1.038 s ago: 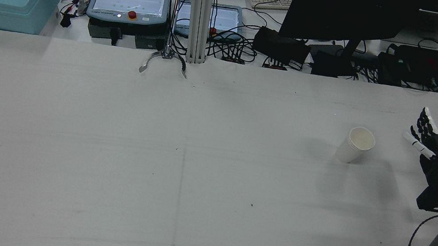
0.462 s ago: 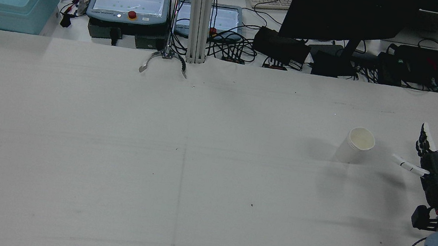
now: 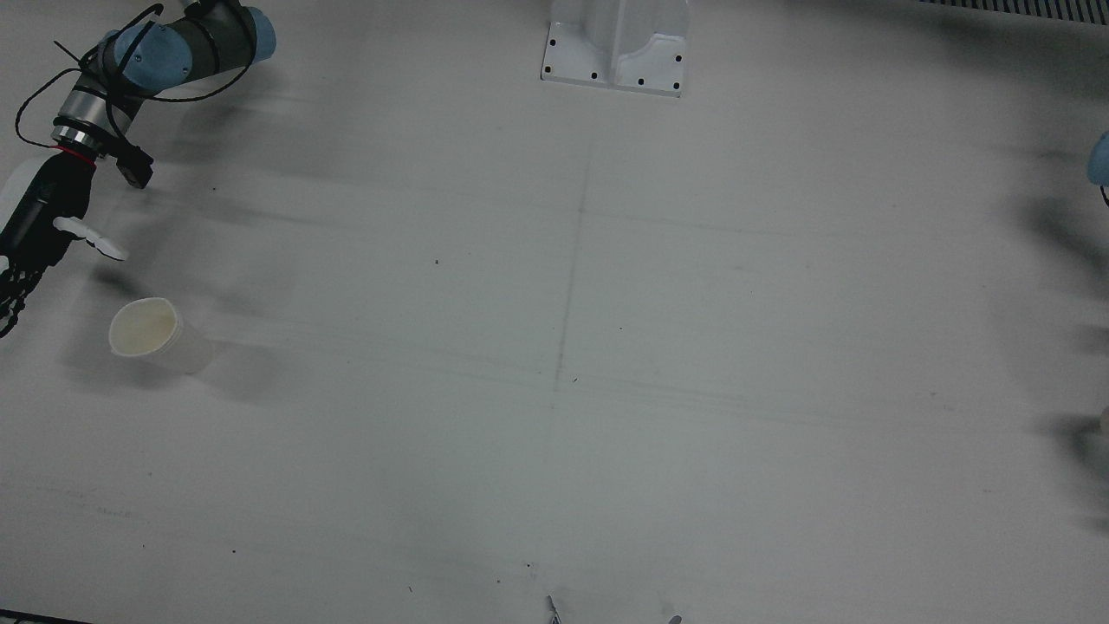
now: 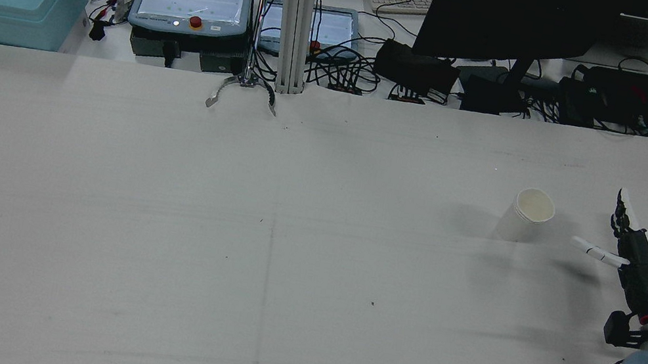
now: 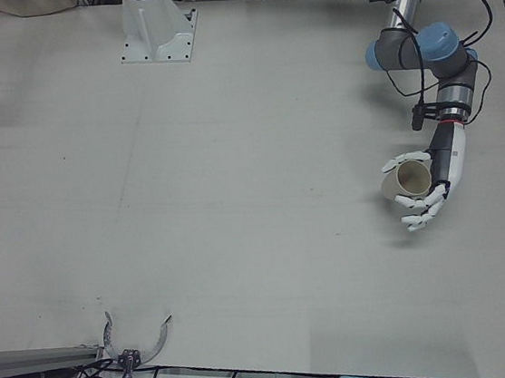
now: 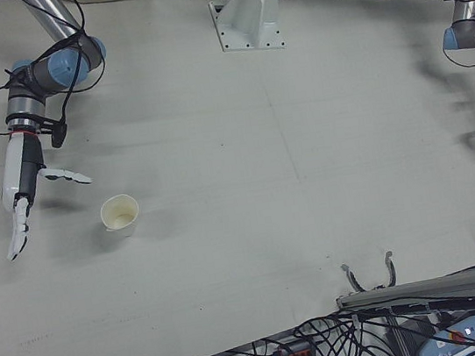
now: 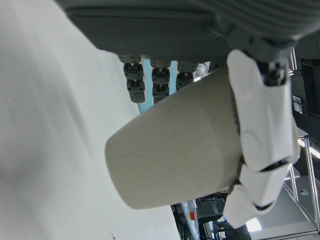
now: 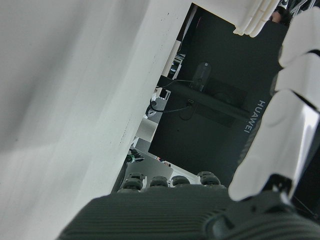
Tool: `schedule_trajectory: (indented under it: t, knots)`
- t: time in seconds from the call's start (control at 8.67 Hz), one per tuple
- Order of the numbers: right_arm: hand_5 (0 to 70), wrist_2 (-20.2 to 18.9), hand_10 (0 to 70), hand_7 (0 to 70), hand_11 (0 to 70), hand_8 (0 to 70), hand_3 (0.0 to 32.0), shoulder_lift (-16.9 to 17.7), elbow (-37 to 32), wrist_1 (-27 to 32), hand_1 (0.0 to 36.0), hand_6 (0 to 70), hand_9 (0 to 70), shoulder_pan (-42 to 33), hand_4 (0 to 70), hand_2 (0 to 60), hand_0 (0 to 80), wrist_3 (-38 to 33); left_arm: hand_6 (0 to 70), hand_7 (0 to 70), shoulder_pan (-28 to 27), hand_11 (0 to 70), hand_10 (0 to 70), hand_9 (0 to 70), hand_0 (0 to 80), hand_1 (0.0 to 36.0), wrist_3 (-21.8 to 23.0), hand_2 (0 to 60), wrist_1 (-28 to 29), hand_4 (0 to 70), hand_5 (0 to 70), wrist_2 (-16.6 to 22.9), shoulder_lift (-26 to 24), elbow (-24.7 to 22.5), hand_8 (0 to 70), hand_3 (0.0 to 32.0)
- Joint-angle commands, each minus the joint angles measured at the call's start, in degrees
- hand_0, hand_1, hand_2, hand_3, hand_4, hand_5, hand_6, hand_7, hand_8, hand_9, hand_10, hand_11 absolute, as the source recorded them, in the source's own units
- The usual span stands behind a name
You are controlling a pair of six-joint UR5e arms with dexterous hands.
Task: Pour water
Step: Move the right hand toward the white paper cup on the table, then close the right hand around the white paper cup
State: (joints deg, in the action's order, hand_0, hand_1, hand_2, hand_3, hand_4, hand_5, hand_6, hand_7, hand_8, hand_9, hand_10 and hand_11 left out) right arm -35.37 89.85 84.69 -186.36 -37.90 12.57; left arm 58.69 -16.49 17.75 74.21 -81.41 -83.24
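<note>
White cloth covered the table (image 3: 606, 347), and in the front view a paper cup (image 3: 152, 334) stood upright at its left edge, at about 4 o'clock from the right hand (image 3: 35, 234). That hand held nothing, its fingers spread and its thumb pointing toward the cup without touching it.

From the rear, the cup lay at 10 o'clock from the hand, near but apart.

In the left-front view, the left hand (image 5: 430, 187) was wrapped around a second cup (image 5: 404, 179), which was held nearly upright with its mouth facing up.

At the right-front view's right edge that hand barely showed, well apart from the standing cup.

Up close, the left hand view showed fingers clamped round the nearly upright cup (any water inside was hidden).

Fingers, the table and a dark monitor (image 8: 220, 100) showed in the right hand view.

If tilted away from its target, the second cup could spill early. A careless closing of the right hand could topple the light standing cup.
</note>
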Motion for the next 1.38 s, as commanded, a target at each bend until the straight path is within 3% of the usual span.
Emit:
schedule_trajectory:
  t: [0.0,0.23,0.46,0.81,1.27]
  knots:
    - [0.0,0.5,1.7,0.0,4.6,0.0,0.0,-1.2,0.3,-2.1,17.5,0.0,0.0,1.0,0.0,10.8,48.3,2.8,18.1,35.6,-0.1,18.0,11.0,22.9,49.3,36.0,0.2,60.0,-0.2,46.5,68.1,0.1,0.6,-1.0,13.8,0.0]
    - [0.0,3.2,1.9,0.0,5.0,0.0,0.0,-3.6,0.5,-2.1,17.9,0.0,0.0,2.0,0.0,12.0,48.8,8.8,18.3,35.7,-0.1,18.0,10.9,22.9,49.2,36.0,0.2,60.0,-0.2,47.0,68.6,0.8,2.4,-2.4,13.8,0.0]
    - [0.0,5.1,1.8,0.0,4.8,0.0,0.0,-3.7,0.5,-2.0,18.0,0.0,0.1,3.6,0.0,13.1,48.4,10.0,18.5,36.1,-0.2,18.2,11.0,23.2,49.4,36.0,0.2,60.0,-0.2,47.4,69.9,0.8,3.4,-2.5,14.0,0.0]
    - [0.0,5.1,1.9,0.0,4.8,0.0,0.0,-4.1,4.1,-2.1,17.3,0.0,0.5,3.2,0.0,14.3,47.5,10.2,18.3,35.7,-0.2,18.2,11.1,23.2,49.2,36.0,0.2,60.0,-0.1,46.7,69.3,0.8,3.8,-2.3,14.0,0.0]
    - [0.0,5.1,0.8,0.0,3.3,0.0,0.0,-4.9,2.9,-1.9,18.5,0.0,0.3,2.8,0.0,17.2,48.0,12.4,18.4,35.7,-0.3,18.3,11.2,23.3,49.5,36.0,0.1,60.0,-0.1,46.5,69.8,0.8,3.5,-2.2,14.1,0.0]
